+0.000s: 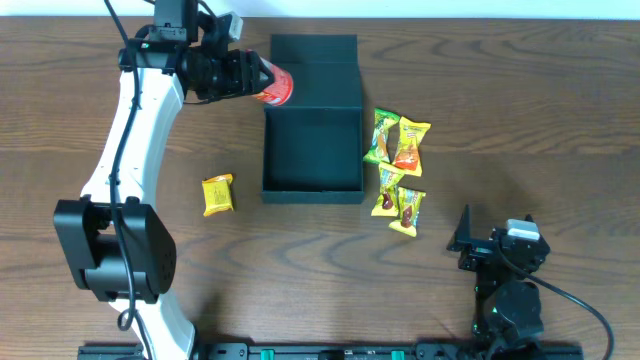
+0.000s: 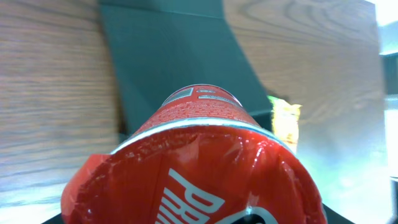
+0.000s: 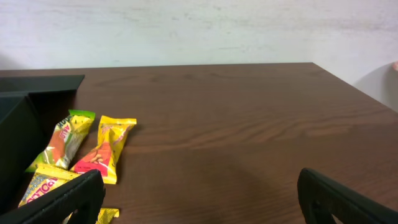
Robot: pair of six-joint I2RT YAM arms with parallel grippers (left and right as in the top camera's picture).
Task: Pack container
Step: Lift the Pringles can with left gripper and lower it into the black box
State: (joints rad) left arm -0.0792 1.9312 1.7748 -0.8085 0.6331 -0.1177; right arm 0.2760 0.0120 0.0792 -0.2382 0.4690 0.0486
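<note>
The container (image 1: pixel 312 150) is a dark teal square box, open, with its lid flap (image 1: pixel 313 50) laid back at the far side. My left gripper (image 1: pixel 256 78) is shut on a red can (image 1: pixel 276 84), held on its side over the container's far left corner. In the left wrist view the red can (image 2: pixel 199 162) fills the lower frame, with the container (image 2: pixel 168 56) beyond it. Several snack packets (image 1: pixel 398 168) lie right of the container, and one yellow packet (image 1: pixel 217 194) lies left of it. My right gripper (image 1: pixel 468 240) rests open at the near right, nothing between its fingers (image 3: pixel 62 202).
In the right wrist view, the snack packets (image 3: pixel 102 149) lie ahead on the left beside the container's wall (image 3: pixel 12 124). Bare brown table (image 3: pixel 249 124) stretches to the right up to its far edge, below a white wall.
</note>
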